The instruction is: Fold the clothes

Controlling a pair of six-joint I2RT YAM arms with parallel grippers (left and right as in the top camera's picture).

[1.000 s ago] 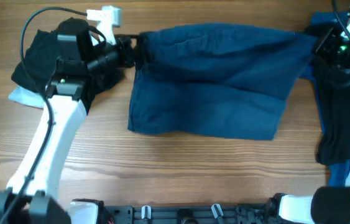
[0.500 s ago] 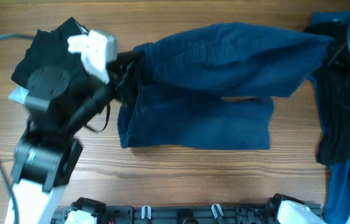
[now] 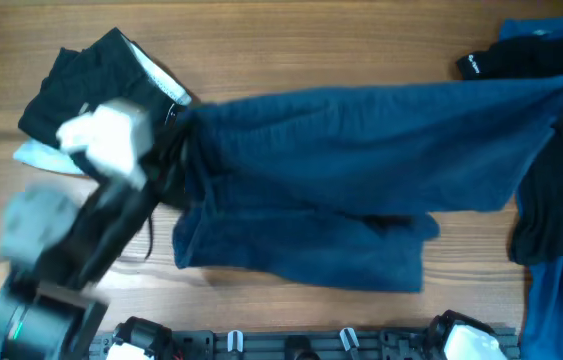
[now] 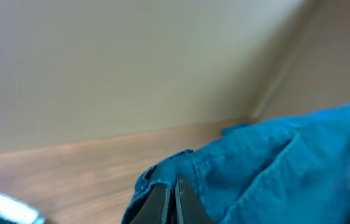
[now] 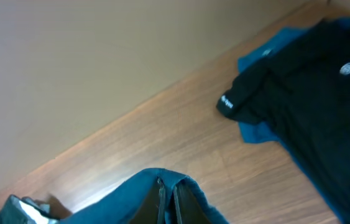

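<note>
**Shorts stretched between my two grippers, other laundry at both ends**

The dark navy shorts (image 3: pixel 361 140) span the middle of the table (image 3: pixel 291 40). One long edge is lifted and pulled taut from left to right. The lower part sags down and hangs in the air toward the near edge.

My left gripper (image 4: pixel 176 186) is clamped on the left end of that raised edge. In the left wrist view my fingers (image 4: pixel 160 208) are pressed together, with blue cloth bunched around their tips. My right gripper (image 5: pixel 168 190) is pinched on the right end in the same way, the cloth folding over both fingers. The shorts therefore run from one gripper to the other, held at both ends above the table.

At the far left of the table lies a black pile (image 3: pixel 81 75), with a white cloth (image 3: pixel 36 155) poking out from under its near side. From overhead, the left end of the shorts meets the pile's right edge. My left arm (image 3: pixel 61 270) is blurred; it crosses the near left corner and covers part of the pile.

At the right edge lies a black logo garment (image 3: pixel 551 200), its white mark at the far left corner. The right end of the shorts overlaps it from above. A royal-blue cloth (image 3: pixel 561 300) shows from under that garment at the near side and at the far corner. In the right wrist view, bare wood separates these two from the cloth I am pinching.
</note>
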